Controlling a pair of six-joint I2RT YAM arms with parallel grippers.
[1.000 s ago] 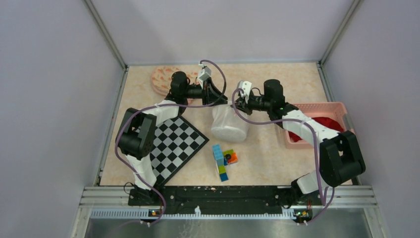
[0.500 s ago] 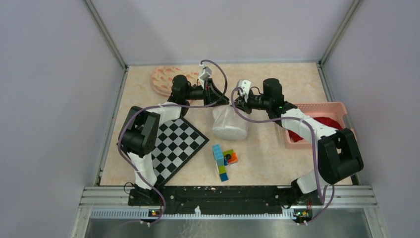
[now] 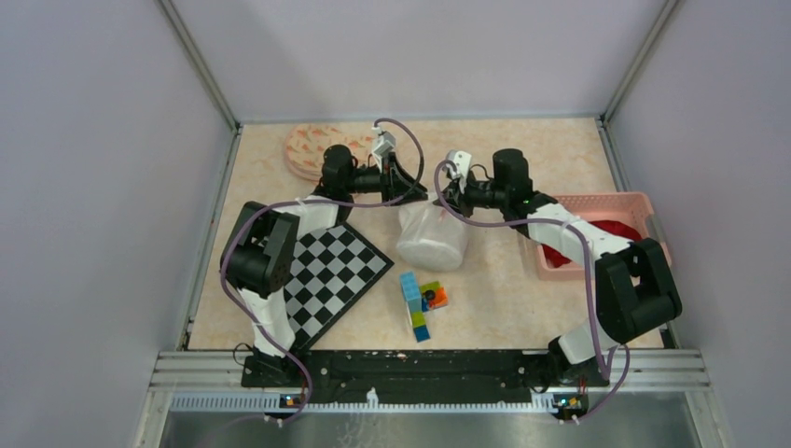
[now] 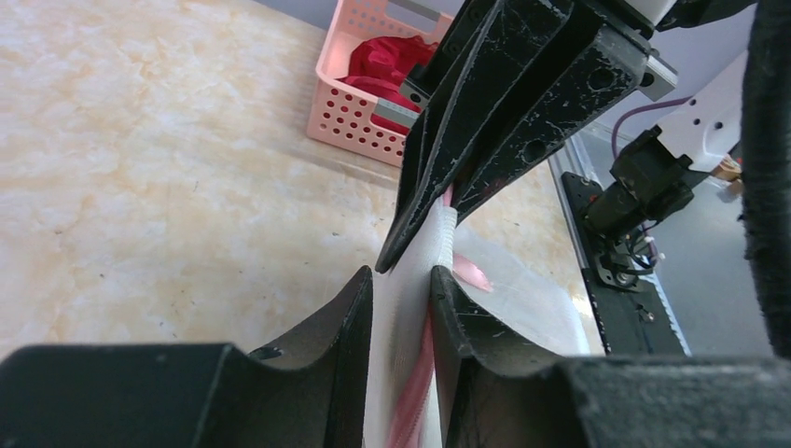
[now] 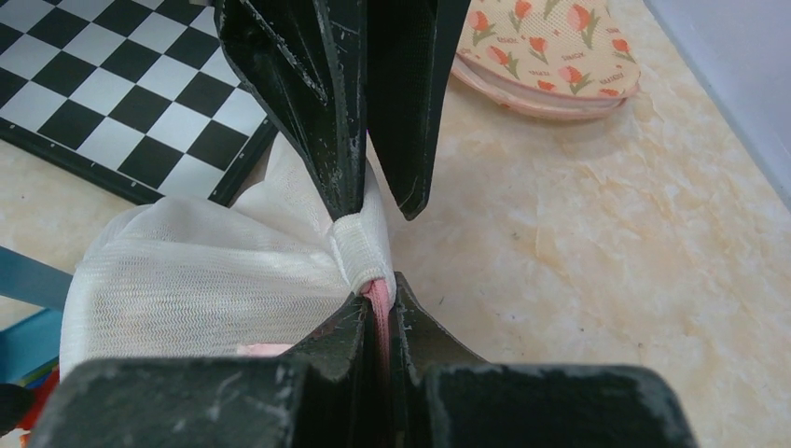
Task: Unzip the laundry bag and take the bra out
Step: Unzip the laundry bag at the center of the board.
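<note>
Since 1 second before, both arms had sunk a tiny bit, and the top of the laundry bag [image 3: 431, 241] had gone with them. The rest stayed put.

The white mesh bag sat near the middle of the table, just right of the chessboard [image 3: 331, 271] and just behind the colored blocks [image 3: 422, 301]. Its top was bunched up into a peak, and the 2 grippers met there, nose to nose.

The left gripper [image 3: 420, 193] came in from the left. Its 2 fingers were not fully together, but they were pinching a thick white fold of the bag between them. The right gripper [image 3: 448, 198] came in from the right. Its fingers were squeezed almost fully together on a thin pink strip at the edge of the bag, right beside the white fold. The 2 grippers were so close that their tips nearly touched.

Something pink [image 5: 266, 349] showed through the mesh inside the bag. I could not tell if it was the bra, and I could not see how far the zip was undone.

A pink basket [image 3: 606, 197] with red cloth [image 3: 617, 231] in it stood at the right side of the table, partly under the right arm. A flowery slipper [image 3: 306, 147] lay at the far left, behind the left arm.
</note>
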